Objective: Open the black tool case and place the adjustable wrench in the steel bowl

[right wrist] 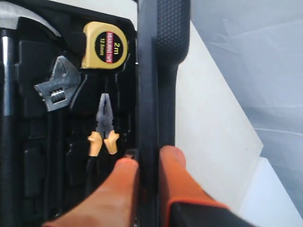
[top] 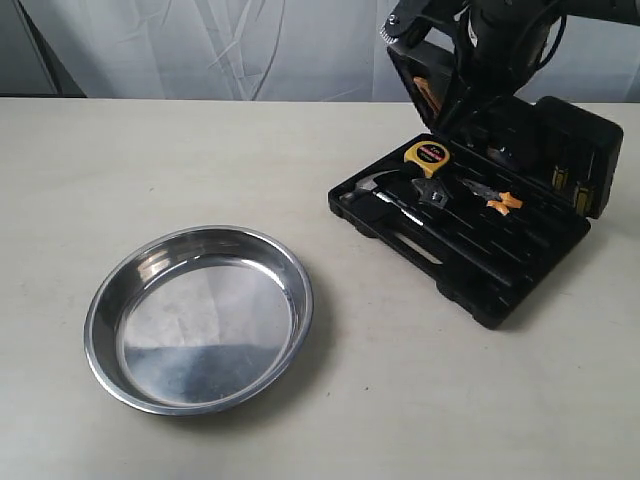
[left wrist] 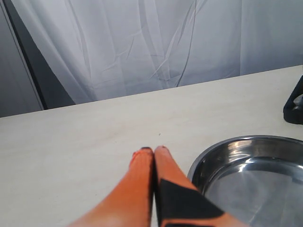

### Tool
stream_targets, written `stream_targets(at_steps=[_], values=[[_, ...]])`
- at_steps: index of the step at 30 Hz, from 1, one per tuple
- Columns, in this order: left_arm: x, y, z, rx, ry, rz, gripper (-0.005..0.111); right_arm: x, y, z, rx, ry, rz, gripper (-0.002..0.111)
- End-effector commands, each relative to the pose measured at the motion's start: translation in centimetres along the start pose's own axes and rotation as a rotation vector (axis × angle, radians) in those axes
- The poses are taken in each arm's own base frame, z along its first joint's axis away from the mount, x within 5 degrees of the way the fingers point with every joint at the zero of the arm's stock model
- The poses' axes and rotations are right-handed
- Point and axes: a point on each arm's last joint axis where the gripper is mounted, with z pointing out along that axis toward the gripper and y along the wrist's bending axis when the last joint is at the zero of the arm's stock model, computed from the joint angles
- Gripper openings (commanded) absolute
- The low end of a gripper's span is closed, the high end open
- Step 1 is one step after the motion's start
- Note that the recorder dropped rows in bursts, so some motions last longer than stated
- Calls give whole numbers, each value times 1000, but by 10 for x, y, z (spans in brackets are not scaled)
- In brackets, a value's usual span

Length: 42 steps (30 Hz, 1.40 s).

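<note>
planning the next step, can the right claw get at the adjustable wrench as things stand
Probably not yet: the right claw is shut on the lid of the black tool case. The adjustable wrench lies uncovered.

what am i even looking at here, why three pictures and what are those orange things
It is a two-armed robot at a table. One picture comes from a camera looking at the whole scene; the other two come from cameras on each arm's wrist.

The orange things are the fingers of each arm's tool. The left tool is shut and empty, hovering beside the steel bowl, which holds nothing. The right tool pinches the raised lid of the black tool case, which stands open.

Inside the case lie an adjustable wrench, a yellow tape measure, orange-handled pliers and a hammer. The wrench is not yet in the bowl.
</note>
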Motion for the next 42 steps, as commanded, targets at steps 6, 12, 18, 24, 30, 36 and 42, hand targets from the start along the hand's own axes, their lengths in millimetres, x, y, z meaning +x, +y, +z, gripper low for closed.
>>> stream_targets(at_steps=[6, 12, 18, 24, 30, 36, 42], values=[[-1, 0, 0, 4, -4, -8, 0, 0, -23, -1, 239, -5, -9, -1], [-1, 0, 0, 4, -4, -8, 0, 5, -38, 5, 284, -18, -14, -1], [-1, 0, 0, 4, -4, -8, 0, 25, -62, 19, 297, 1, 186, -1], [-1, 0, 0, 4, -4, -8, 0, 36, -55, 32, 45, 7, 405, -1], [-1, 0, 0, 4, -4, -8, 0, 18, 0, 32, -554, -84, 289, -1], [-1, 0, 0, 4, -4, -8, 0, 19, 37, 60, -794, 54, 286, 15], [-1, 0, 0, 4, -4, -8, 0, 16, 70, 85, -859, 137, 248, 53]])
